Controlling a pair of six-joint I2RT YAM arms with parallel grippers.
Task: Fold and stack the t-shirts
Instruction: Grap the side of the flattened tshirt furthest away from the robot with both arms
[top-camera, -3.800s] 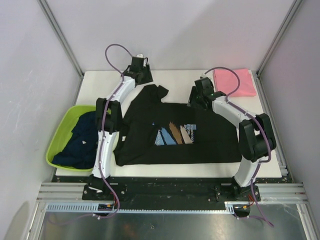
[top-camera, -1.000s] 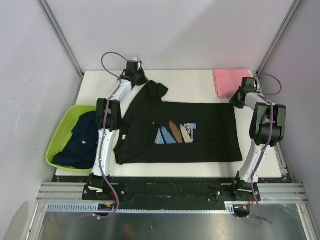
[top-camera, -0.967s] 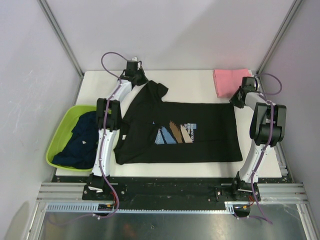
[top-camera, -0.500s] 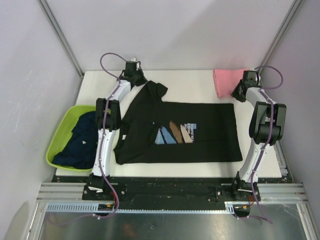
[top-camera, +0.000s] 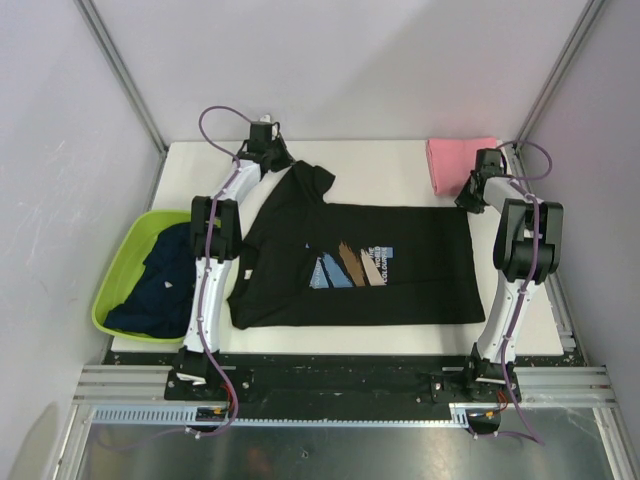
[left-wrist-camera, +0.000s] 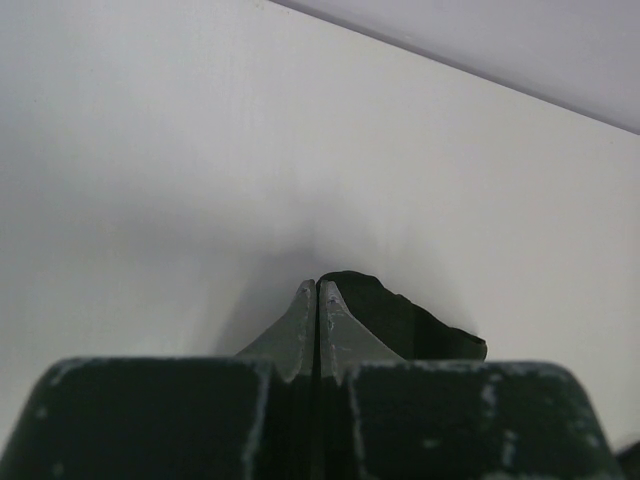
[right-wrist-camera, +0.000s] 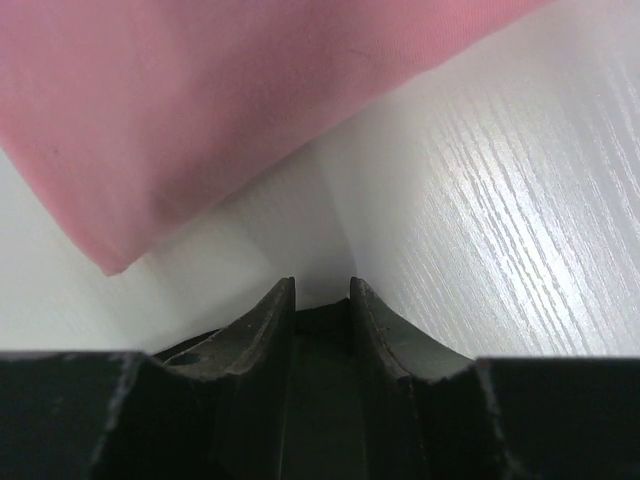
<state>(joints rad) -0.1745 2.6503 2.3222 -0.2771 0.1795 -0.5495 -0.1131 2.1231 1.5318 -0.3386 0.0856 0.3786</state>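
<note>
White worktop (top-camera: 390, 165): one black t-shirt (top-camera: 400, 280) spread centrally, one pink t-shirt (top-camera: 455, 160) at 1 o'clock; left hand (left-wrist-camera: 317, 300) closed, right hand (right-wrist-camera: 322, 300) parted with black cloth between.

Top cam overhead; wrist cams close-up.

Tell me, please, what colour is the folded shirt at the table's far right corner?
Pink, clearest in the top external view.

Setting: robotics lab test cell. A white table (top-camera: 400, 165) is enclosed by plain pale panels (top-camera: 340, 60) held in aluminium framing (top-camera: 120, 70); two arms are bolted to a slotted metal rail (top-camera: 340, 385), with purple cabling (top-camera: 215, 115) looped overhead.
</note>
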